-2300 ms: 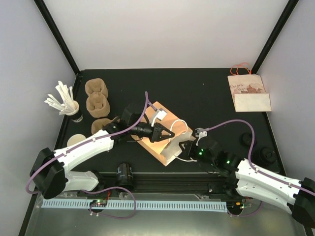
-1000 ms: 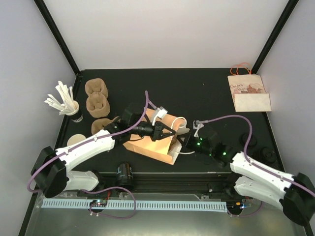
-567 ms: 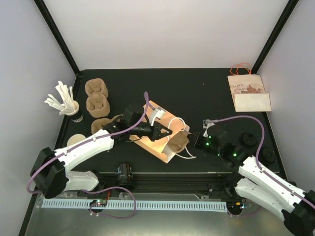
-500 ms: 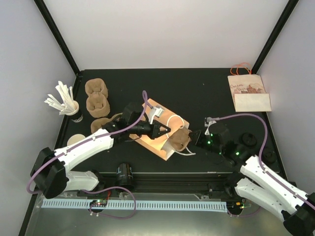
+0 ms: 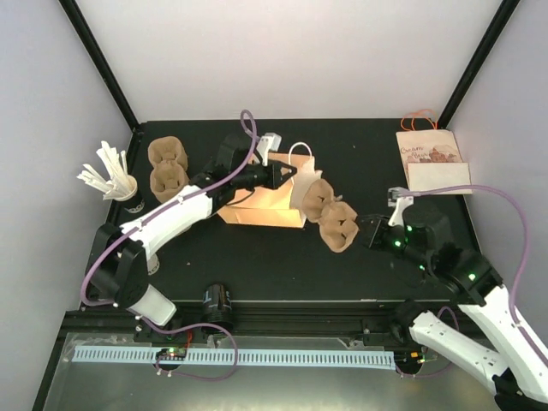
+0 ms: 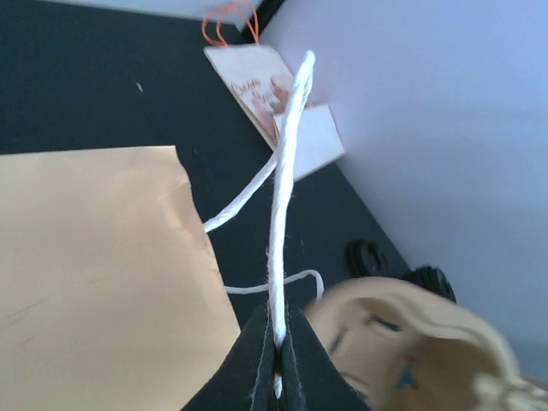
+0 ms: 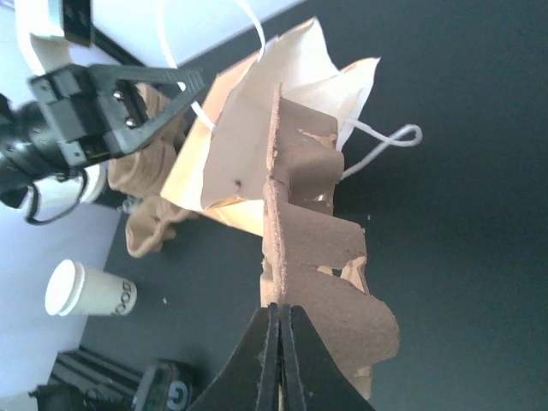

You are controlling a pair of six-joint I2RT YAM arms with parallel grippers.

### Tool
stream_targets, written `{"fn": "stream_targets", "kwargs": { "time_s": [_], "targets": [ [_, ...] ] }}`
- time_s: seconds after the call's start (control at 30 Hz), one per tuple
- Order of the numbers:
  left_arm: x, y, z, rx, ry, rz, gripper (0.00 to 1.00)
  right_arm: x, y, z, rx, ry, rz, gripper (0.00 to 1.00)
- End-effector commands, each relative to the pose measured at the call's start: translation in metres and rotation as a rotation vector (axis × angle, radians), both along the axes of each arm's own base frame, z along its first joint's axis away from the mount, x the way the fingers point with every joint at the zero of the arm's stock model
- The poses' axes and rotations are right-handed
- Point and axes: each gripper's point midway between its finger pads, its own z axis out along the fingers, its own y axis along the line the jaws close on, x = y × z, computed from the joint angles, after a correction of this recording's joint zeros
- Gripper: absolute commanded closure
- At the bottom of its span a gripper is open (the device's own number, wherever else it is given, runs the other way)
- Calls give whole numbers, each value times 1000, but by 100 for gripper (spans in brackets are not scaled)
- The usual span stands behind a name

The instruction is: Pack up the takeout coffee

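Note:
A tan paper bag (image 5: 257, 204) lies on the black table, its mouth facing right. My left gripper (image 5: 287, 174) is shut on the bag's white cord handle (image 6: 287, 171), which runs taut from the pinched jaws (image 6: 276, 325). A brown pulp cup carrier (image 5: 330, 212) hangs tilted, its far end at the bag's open mouth (image 7: 257, 128). My right gripper (image 5: 366, 233) is shut on the carrier's near edge (image 7: 276, 310), with the carrier (image 7: 317, 257) standing on edge above the jaws. A lidded white coffee cup (image 7: 86, 289) stands upright to the left.
A stack of spare pulp carriers (image 5: 168, 167) and a cup of white stirrers (image 5: 118, 181) stand at the left. A flat printed bag (image 5: 432, 161) lies at the back right. Black lids (image 6: 368, 255) sit on the table's right. A black cylinder (image 5: 217, 300) is at the front edge.
The left gripper has pulled the bag by its handle toward the back of the table. The right arm has drawn back to the right with the carrier, lifting it.

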Motion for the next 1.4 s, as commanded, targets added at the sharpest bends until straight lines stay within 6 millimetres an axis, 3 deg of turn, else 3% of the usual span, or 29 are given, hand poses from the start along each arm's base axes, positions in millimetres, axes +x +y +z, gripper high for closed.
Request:
{"fn": "stream_targets", "kwargs": {
  "time_s": [0.0, 0.2, 0.3, 0.47, 0.6, 0.63, 0.73, 0.77, 0.8, 1.0, 1.2, 1.37],
  "targets": [
    [37, 6, 44, -101, -55, 47, 98, 0, -34, 32, -33, -95, -129, 99],
    [78, 41, 71, -256, -34, 135, 98, -1, -57, 37, 51, -144, -266, 99],
    [83, 53, 88, -325, -35, 140, 98, 6, -44, 8, 130, -80, -277, 99],
    [78, 72, 118, -373, -95, 181, 98, 21, 2, -70, 415, 101, -264, 99],
    [70, 80, 129, -394, -135, 205, 99, 27, 14, -119, 545, 161, -279, 98],
    [69, 81, 131, -394, -140, 205, 98, 26, 16, -123, 530, 158, -262, 88],
    [66, 81, 127, -383, -132, 199, 98, 22, 20, -124, 404, 165, -201, 21],
    [66, 81, 126, -382, -128, 198, 98, 20, 21, -126, 350, 180, -184, 8],
    [65, 80, 125, -382, -124, 191, 98, 18, 20, -127, 295, 190, -168, 3],
    [58, 75, 122, -384, -108, 149, 98, 20, 13, -136, -65, 176, -52, 1],
    [48, 79, 131, -363, -141, 146, 99, 25, 43, -137, -353, 82, 338, 10],
    [37, 92, 145, -311, -204, 190, 98, 39, 59, -151, -442, 86, 446, 14]
  ]
}}
